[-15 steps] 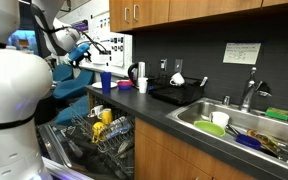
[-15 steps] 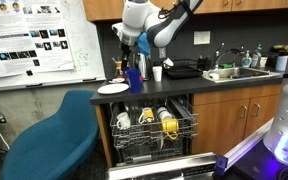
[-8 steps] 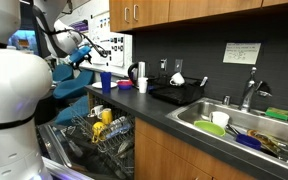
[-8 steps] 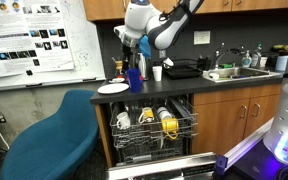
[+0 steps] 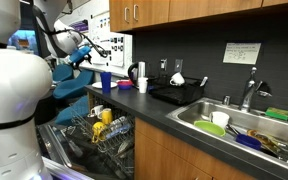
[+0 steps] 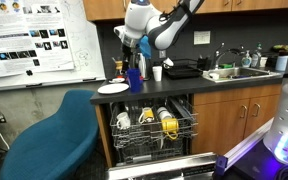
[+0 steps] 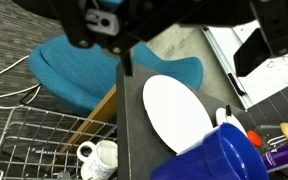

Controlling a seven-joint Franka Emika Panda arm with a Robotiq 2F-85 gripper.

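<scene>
The counter (image 7: 134,125) runs beneath your tool (image 6: 123,50). The teal chair (image 6: 54,130) stands lower, off to one side, with the loaded dishwasher rack (image 6: 149,128) underneath. Right below the tool lies the white plate (image 7: 179,112), the blue cup (image 7: 219,155) just beside it. Your tool's jaws are spread wide, holding nothing.

At center right, a smooth white plate (image 7: 179,112) is gleaming beside a glossy blue plastic cup (image 7: 219,160); at lower left, a metal rack (image 7: 24,150) is glinting.

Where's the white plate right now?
In the wrist view, the white plate lies on the dark counter near its end, beside the blue cup.
</scene>
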